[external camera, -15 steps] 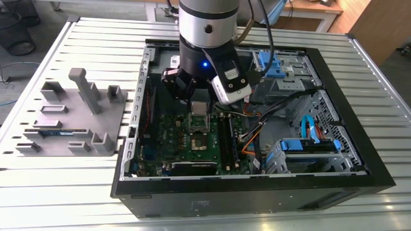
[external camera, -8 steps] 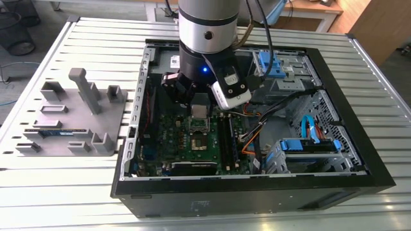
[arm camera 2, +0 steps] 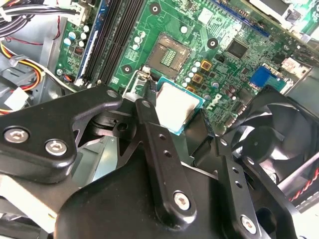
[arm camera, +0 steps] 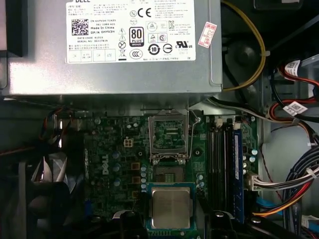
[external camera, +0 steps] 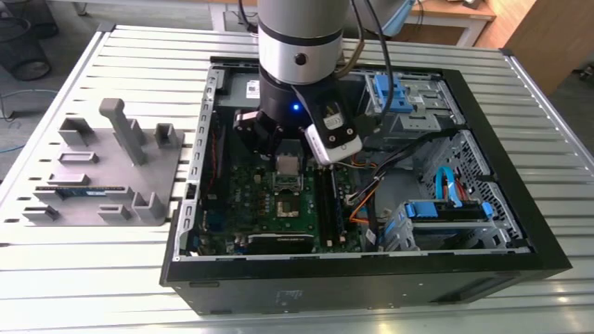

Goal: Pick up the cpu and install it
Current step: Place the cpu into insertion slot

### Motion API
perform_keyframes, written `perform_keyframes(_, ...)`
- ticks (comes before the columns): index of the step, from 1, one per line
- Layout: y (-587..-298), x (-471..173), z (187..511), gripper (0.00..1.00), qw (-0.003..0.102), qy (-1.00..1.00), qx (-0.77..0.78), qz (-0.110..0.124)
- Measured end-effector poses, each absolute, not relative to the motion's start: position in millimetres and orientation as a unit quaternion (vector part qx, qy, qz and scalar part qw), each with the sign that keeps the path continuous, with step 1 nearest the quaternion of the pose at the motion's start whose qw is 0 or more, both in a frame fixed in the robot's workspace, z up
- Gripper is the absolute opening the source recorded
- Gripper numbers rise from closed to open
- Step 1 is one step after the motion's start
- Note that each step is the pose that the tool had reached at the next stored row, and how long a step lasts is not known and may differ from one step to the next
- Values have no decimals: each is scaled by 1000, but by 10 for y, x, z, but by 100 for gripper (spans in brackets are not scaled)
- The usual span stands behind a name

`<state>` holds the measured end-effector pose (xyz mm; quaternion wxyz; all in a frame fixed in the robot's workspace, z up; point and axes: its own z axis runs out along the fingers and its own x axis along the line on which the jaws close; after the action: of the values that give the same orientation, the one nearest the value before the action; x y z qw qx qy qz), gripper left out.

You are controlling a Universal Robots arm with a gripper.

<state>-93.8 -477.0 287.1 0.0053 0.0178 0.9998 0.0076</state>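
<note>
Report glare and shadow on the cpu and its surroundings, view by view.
Second wrist view: glare washes the cpu metal top nearly white. First wrist view: its top reads evenly grey with no glare, while the fan sits in deep shadow. Exterior view: the motherboard beneath the arm is dim.

The cpu, between the fingers, has a smooth, shiny silver metal top. The fingers look like dull black metal, hard and smooth. Past the fingertips lies a glossy green board. Beyond it sits a plain grey metal box with a white paper label.
</note>
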Motion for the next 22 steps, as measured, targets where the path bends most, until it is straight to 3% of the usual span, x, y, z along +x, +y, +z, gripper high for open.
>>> perform_keyframes(22,-4775,-938,2722,47,5,1000,18,0)
